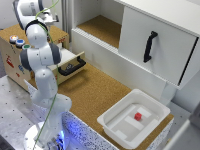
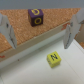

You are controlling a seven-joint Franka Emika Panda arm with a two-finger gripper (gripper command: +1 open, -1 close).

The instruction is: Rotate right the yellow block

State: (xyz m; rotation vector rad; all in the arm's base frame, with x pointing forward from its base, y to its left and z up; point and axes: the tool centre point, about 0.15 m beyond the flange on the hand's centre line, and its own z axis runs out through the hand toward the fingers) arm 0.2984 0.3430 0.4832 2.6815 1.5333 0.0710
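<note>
Jaws: spread wide, nothing between them; one grey finger shows at each side of the wrist view, tips pointing down toward the surface.
Yellow block: small cube lying in the pale area just below the jaws' line, nearer one finger than the other, touching neither.
Yellow block, heading: top face carries a dark letter, blurred, perhaps an N; its edges sit slightly turned against the pale area's edge. As a cube it shows no long axis.
Purple block: cube with a yellow ring mark on its top face, resting on the cork farther out, well apart from the yellow block.
Surface: brown, speckled cork-like top, matte and grainy; in the wrist view it meets a smooth white area.
Arm: white, rounded segments with dark joints, standing at the exterior view's left, its head bent down by the drawer so the jaws themselves are hidden there.
Drawer: pulled out, black handle on its front, just beside the arm.
White bin: shallow plastic tray at the surface's near corner, holding a small red block.
Cabinet: white box with a sliding door and a black handle, cork-lined shelf open beside it.
Wooden box: plywood, coloured buttons on top, behind the arm.
</note>
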